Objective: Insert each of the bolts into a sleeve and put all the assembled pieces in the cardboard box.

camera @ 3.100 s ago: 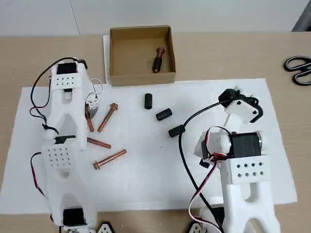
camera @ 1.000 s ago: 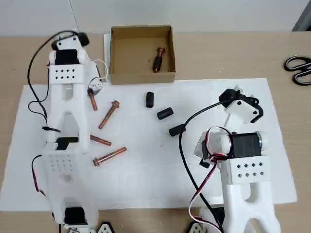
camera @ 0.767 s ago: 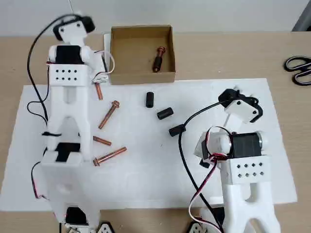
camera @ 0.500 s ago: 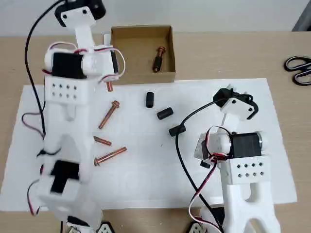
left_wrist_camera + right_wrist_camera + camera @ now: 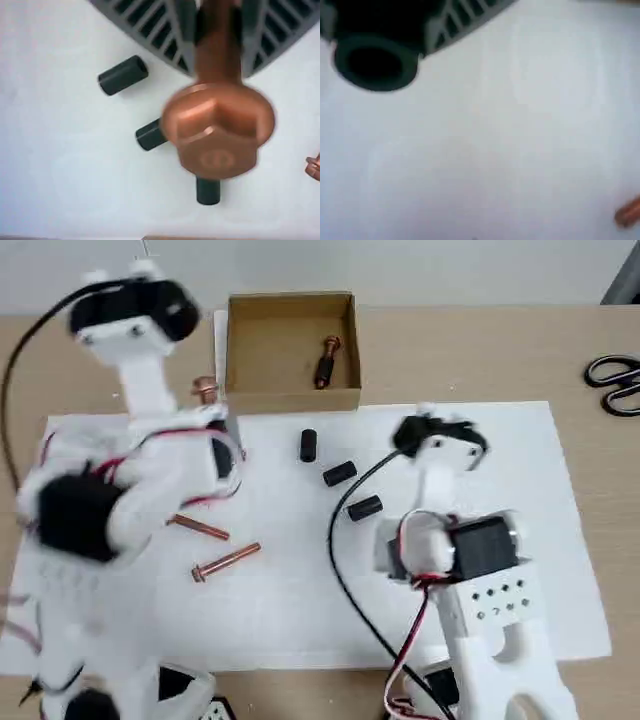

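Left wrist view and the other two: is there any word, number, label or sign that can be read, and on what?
Bolt head, held in the left gripper: a raised round mark, too blurred to read.
Cardboard box, loose sleeves, the sleeve in the right gripper, white sheet: no text to be seen.

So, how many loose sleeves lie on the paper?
3: one sleeve nearest the cardboard box, one midway, one farthest from it. Others may be hidden.
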Controlling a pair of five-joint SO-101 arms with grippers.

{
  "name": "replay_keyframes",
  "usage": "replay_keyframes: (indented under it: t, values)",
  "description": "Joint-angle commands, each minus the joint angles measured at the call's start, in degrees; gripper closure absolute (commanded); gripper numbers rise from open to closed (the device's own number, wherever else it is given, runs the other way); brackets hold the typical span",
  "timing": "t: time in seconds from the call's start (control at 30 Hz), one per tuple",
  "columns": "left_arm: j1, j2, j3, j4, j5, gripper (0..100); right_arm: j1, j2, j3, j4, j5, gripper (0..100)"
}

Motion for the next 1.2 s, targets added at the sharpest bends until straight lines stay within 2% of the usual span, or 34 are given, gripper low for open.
replay_keyframes:
  t: [0.0,0.17,0.33,0.7,0.8,0.9,1.1,1.17]
  values:
    - [0.1,-8.1,3.4,-2.0,3.0,100,-4.5,-1.1,-3.1,-2.2,0.3,99.6]
    - [0.0,-17.7,13.0,-7.2,5.9,100,-12.0,-1.3,-3.2,-5.1,0.4,99.6]
    - [0.0,-29.5,22.5,-13.8,5.8,100,-20.4,-7.9,-3.0,-6.6,0.5,99.5]
    - [0.4,-48.4,48.4,-31.8,6.2,100,-21.9,-16.1,-2.8,-8.4,6.0,99.5]
    - [1.4,-50.3,51.5,-34.0,7.2,100,-22.0,-16.9,-2.8,-8.4,8.0,99.5]
    - [5.2,-51.2,52.1,-33.8,9.4,100,-22.5,-17.5,-2.8,-8.4,8.4,99.5]
    - [7.6,-51.2,51.8,-36.0,12.6,100,-33.5,-19.6,-2.7,-9.6,8.3,99.5]
    - [7.7,-51.2,51.7,-36.8,12.5,100,-34.3,-20.6,-2.7,-11.3,8.4,99.5]
